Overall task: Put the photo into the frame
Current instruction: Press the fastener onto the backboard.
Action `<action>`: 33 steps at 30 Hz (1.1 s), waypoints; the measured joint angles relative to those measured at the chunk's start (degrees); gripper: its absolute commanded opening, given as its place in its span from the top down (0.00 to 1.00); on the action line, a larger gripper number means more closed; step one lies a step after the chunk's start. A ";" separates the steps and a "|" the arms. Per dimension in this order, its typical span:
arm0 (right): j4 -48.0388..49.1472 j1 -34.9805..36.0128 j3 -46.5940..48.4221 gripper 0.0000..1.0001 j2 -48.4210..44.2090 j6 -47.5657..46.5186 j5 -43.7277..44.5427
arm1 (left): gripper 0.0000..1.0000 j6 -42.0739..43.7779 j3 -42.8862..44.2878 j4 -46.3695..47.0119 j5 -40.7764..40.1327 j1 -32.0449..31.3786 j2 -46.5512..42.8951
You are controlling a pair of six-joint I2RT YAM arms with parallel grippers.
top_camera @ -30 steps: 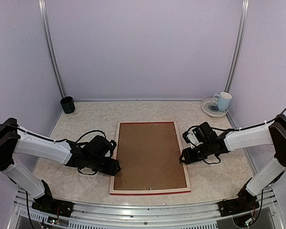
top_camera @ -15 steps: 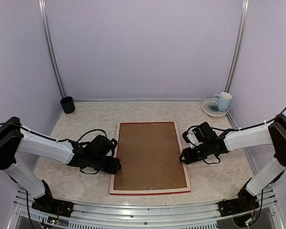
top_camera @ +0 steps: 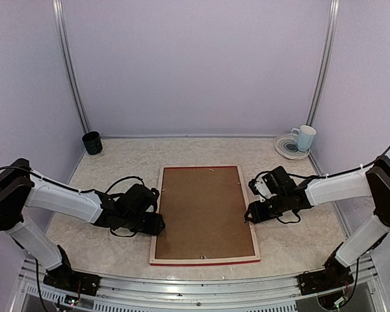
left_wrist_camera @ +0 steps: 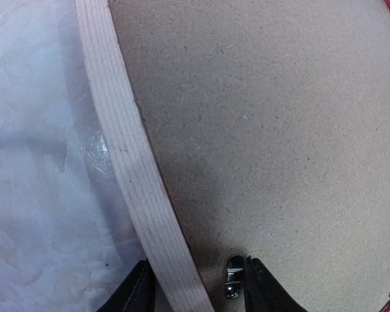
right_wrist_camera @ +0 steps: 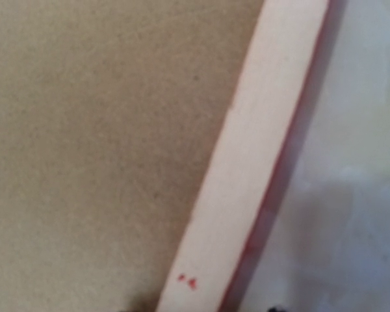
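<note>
Inspecting from beside the worktop (top_camera: 299, 250), I find the frame (top_camera: 205, 260) lying face down at its middle, pale wood back uppermost, with the brown backing board (top_camera: 205, 211) seated inside it. The photo is not in view anywhere; whether it lies beneath the board cannot be told.

Hazards noted:
- The left claw (left_wrist_camera: 198, 289) stands spread astride the frame's left rail (left_wrist_camera: 136, 188), one finger outside the wood, the other on the board side just beyond a small metal clip (left_wrist_camera: 234, 286). Should it pinch there, I judge it would trap the clip against the rail and might bend it rather than turn it.
- A sideways push from either arm could skid the frame across the smooth worktop, since nothing pins it.
- Lifting from one rail alone would tilt the frame and could let the board shift.

Positions: the left claw sits low on the left rail, a little to the front of its middle. The right claw (top_camera: 249, 214) is at the right rail (right_wrist_camera: 247, 195), about halfway along; its fingers are part open, not pressed together.
</note>
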 measured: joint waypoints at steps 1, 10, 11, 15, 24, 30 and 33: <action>0.00 0.00 0.00 0.53 0.00 -0.02 0.00 | 0.57 -0.22 0.00 0.00 -0.02 0.00 0.00; 0.20 0.00 0.00 0.53 0.13 -0.07 0.00 | 0.69 -1.84 0.00 0.02 -0.50 0.11 -0.07; 0.20 0.00 0.00 0.53 0.13 -0.07 0.00 | 0.69 -1.86 0.00 0.02 -0.50 0.11 -0.07; 0.20 0.00 0.00 0.53 0.13 -0.24 0.00 | 0.70 -1.86 0.00 0.00 -0.50 0.11 -0.11; 0.15 0.00 0.33 0.53 0.37 -0.50 0.17 | 0.78 -2.71 -0.02 -0.20 -0.74 0.13 -0.37; -0.07 0.00 0.61 0.53 0.59 -0.79 0.35 | 0.84 -4.20 -0.02 -0.28 -1.29 0.20 -0.50; -0.44 0.00 0.74 0.53 0.63 -0.85 0.72 | 0.77 -3.72 -0.02 -0.39 -1.29 0.17 -0.61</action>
